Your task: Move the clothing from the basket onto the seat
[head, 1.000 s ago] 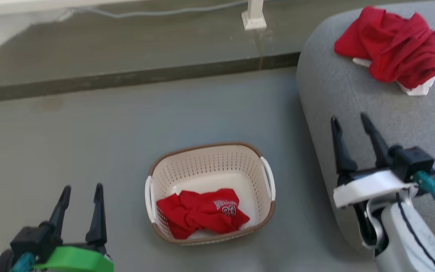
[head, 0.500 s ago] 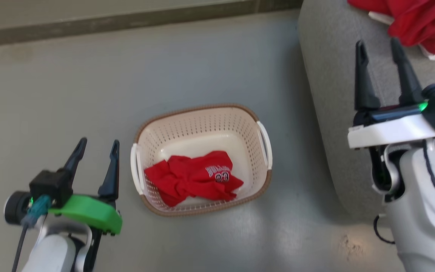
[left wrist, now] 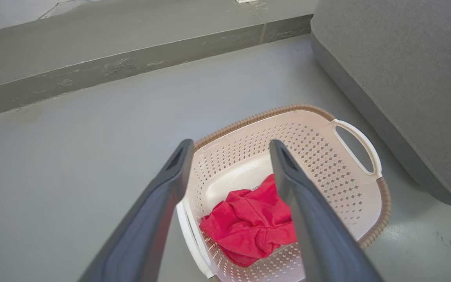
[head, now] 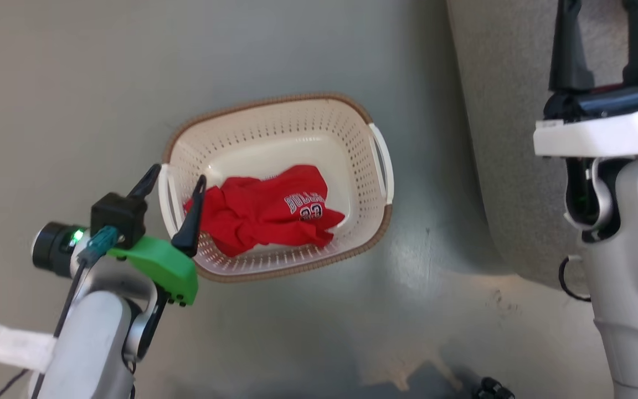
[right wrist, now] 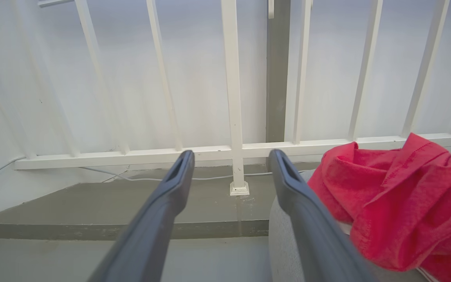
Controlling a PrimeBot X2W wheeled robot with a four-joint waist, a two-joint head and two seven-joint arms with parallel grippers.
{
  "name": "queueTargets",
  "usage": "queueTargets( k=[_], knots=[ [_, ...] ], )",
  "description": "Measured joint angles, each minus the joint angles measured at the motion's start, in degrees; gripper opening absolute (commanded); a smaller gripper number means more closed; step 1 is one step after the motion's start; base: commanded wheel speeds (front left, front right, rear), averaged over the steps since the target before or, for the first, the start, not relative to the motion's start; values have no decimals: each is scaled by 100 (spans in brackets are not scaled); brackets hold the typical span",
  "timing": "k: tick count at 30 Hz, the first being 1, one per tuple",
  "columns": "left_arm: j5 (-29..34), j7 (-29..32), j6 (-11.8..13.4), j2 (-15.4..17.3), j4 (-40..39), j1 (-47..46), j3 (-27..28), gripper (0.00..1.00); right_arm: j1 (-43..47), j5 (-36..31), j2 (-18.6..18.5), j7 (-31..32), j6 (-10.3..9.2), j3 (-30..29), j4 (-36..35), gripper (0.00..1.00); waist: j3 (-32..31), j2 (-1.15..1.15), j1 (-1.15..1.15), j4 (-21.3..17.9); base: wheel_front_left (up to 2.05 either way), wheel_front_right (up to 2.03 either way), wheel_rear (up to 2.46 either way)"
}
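Observation:
The cream basket (head: 352,133) with a brown rim stands on the grey floor, and a crumpled red garment (head: 266,210) with white lettering lies inside it. My left gripper (head: 179,174) is open at the basket's left handle, one finger outside the rim and one over the inside. From the left wrist, the gripper (left wrist: 231,147) frames the basket (left wrist: 319,156) and the red garment (left wrist: 253,227). My right gripper (head: 601,22) is open over the grey seat (head: 507,138). In the right wrist view the gripper (right wrist: 229,154) is empty, and another red garment (right wrist: 397,203) lies on the seat (right wrist: 284,243) to its right.
A dark raised step (left wrist: 131,66) crosses the floor beyond the basket. Behind it stand a white railing (right wrist: 233,98) and a thin cable (right wrist: 131,178). The seat's side (left wrist: 397,78) rises close to the basket's right handle (left wrist: 356,145).
The head camera has tilted down, so the whole picture shifted. My left gripper has moved right and forward to the basket's left handle. The right gripper stays open over the seat.

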Motion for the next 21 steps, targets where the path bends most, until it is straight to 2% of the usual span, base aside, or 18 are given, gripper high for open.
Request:
queueTargets(
  k=[10, 21],
  knots=[
    [394, 222, -296, -19, 499, -652, -493, 100, -573, 0, 0, 0, -1, -45, -232, 100, 823, 0, 0, -108, 0, 0, 0],
    [743, 194, -497, -76, 1210, -1106, -991, 100, -944, -40, 45, -1, 4, 11, -122, 100, 1561, 0, 1, -203, 0, 0, 0]
  ],
)
